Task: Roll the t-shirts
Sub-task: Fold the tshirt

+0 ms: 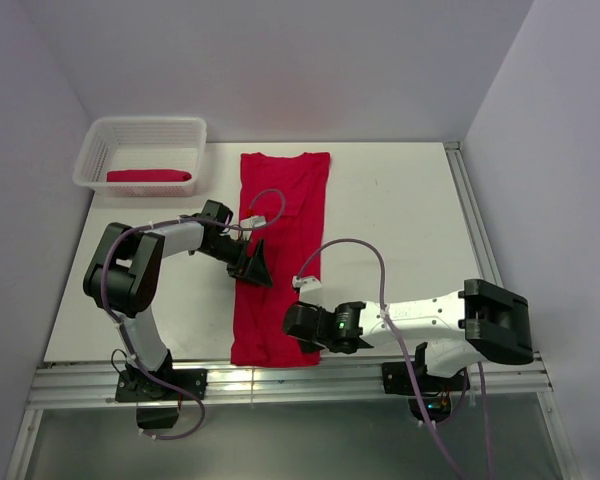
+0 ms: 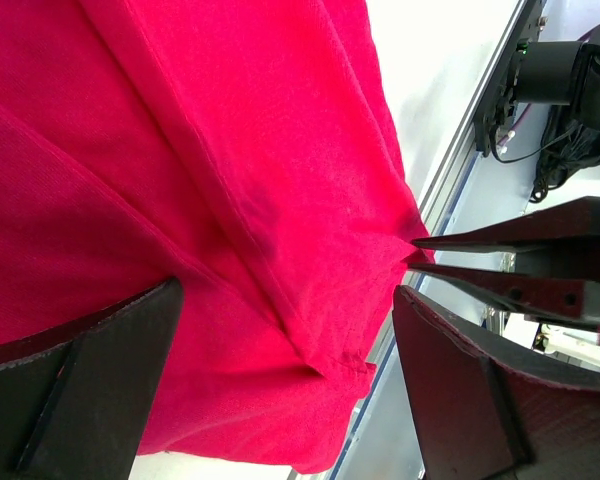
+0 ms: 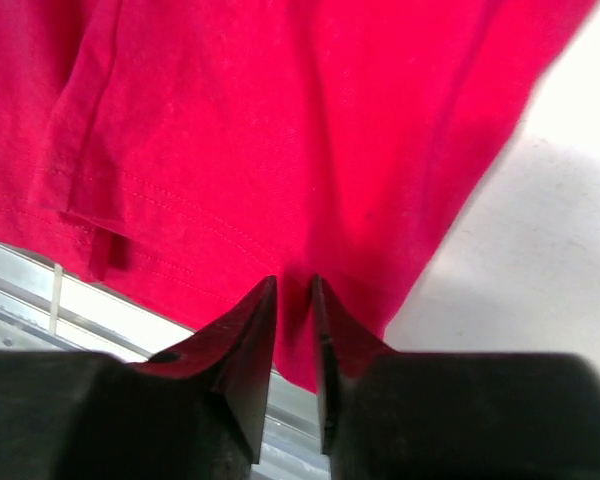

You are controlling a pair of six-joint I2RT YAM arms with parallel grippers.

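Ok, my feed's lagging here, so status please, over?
Left gripper open over folded t-shirt. Right gripper barely parted at near hem, grip unclear. Second t-shirt rolled in basket. Nothing blocking.

Lengthwise down the middle of the table (image 1: pixel 400 230), a folded t-shirt (image 1: pixel 280 250), near hem at the front edge, far end close to the back edge. At the far left corner, a lattice basket (image 1: pixel 92 150), with a rolled t-shirt (image 1: pixel 150 177) inside along its near wall. Over the flat shirt's left edge, midway, the left gripper (image 2: pixel 288 292); at its near right corner, the right gripper (image 3: pixel 293 285), fingertips at the hem
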